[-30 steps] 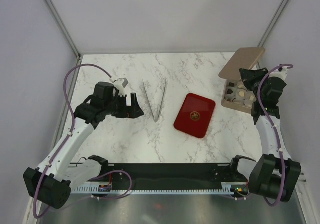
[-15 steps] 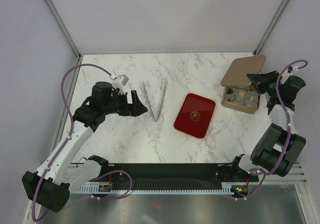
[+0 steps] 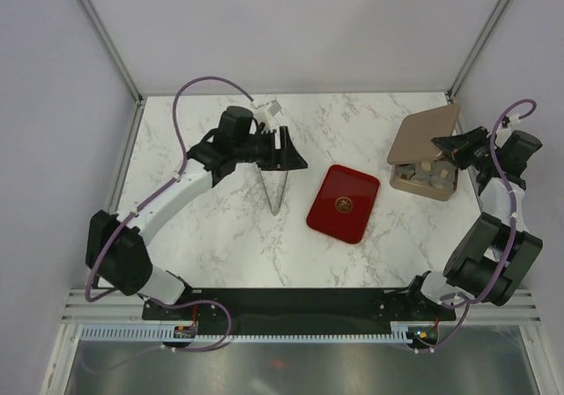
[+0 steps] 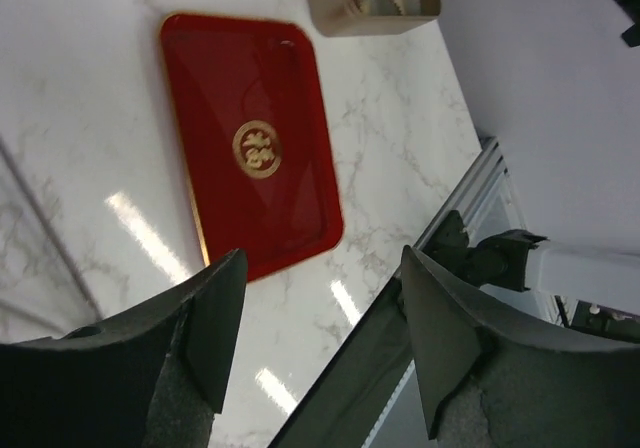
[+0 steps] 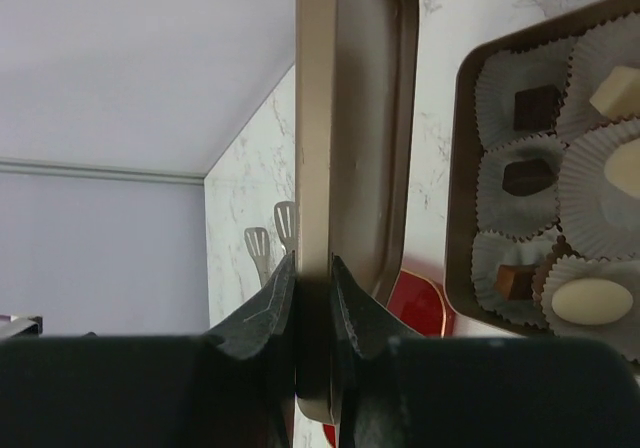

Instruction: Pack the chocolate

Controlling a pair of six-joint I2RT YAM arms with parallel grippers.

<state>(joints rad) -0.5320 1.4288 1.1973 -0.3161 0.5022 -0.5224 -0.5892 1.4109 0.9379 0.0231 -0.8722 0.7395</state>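
The red tray (image 3: 344,203) is seen nearest. At its nine o'clock the tongs (image 3: 274,197) are laid, with the left gripper (image 3: 293,151) above them, jaws apart and empty. At two o'clock the chocolate (image 5: 585,301) is seated inside the box (image 3: 414,187). The upright lid (image 3: 426,130) is pinched by the right gripper (image 5: 312,268).

Seen from above, the left end effector (image 3: 289,151) covers the open ends of the silver metal tongs (image 3: 275,199); only their joined end shows. The tilted tan rectangular lid (image 3: 426,133) hides the far edge of the tan open box (image 3: 420,192), and the chocolates (image 3: 429,171) inside are too small to tell their shapes. In the right wrist view the box runs off the right edge, the lid's lower end shows between the right end effector's fingers, and the red rectangular tray (image 5: 425,293) shows only a corner. In the left wrist view the top edge cuts the box.
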